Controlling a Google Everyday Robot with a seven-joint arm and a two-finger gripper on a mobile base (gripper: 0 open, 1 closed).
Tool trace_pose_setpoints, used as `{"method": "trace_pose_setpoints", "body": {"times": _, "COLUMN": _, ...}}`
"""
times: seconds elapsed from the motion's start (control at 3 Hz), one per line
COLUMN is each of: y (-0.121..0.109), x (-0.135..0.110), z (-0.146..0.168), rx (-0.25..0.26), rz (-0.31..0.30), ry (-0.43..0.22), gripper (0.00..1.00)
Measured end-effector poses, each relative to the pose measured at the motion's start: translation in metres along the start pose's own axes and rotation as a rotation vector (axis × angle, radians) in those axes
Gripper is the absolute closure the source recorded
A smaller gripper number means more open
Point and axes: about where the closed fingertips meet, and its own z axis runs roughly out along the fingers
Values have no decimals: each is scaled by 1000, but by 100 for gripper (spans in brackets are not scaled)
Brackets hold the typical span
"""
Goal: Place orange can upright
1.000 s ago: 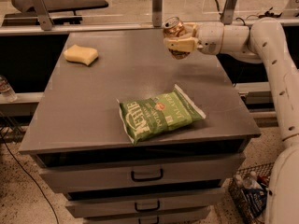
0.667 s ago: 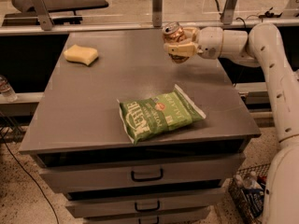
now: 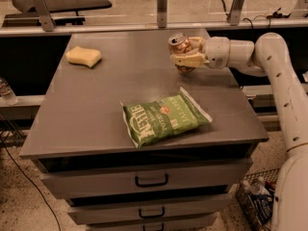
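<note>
The orange can (image 3: 179,46) is in my gripper (image 3: 185,54) above the far right part of the grey table (image 3: 96,109). It is tilted, with its silver top and pull tab pointing up and to the left. My gripper's pale fingers (image 3: 185,59) are opening around the can's body. My white arm (image 3: 269,66) reaches in from the right. The can's lower end shows below the fingers, but I cannot tell if it touches the table.
A green chip bag (image 3: 163,119) lies flat near the table's front right. A yellow sponge (image 3: 83,56) sits at the far left. Drawers (image 3: 151,179) are below the table top. A metal rail with posts (image 3: 161,6) runs behind the table.
My gripper has moved a little down with the can, and the can's top has tipped more upward.
</note>
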Motion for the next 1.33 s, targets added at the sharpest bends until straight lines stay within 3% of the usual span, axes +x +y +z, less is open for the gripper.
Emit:
{"method": "trace_pose_setpoints", "body": {"times": 0.33, "y": 2, "x": 10, "z": -4, "rx": 5, "rz": 12, "ry": 6, "gripper": 13}}
{"method": "trace_pose_setpoints", "body": {"times": 0.67, "y": 1, "x": 16, "z": -14, "rx": 25, "rz": 21, "ry": 22, "gripper": 0}}
{"method": "trace_pose_setpoints", "body": {"times": 1.33, "y": -3, "x": 17, "z": -42, "rx": 104, "rz": 30, "ry": 79, "gripper": 0}}
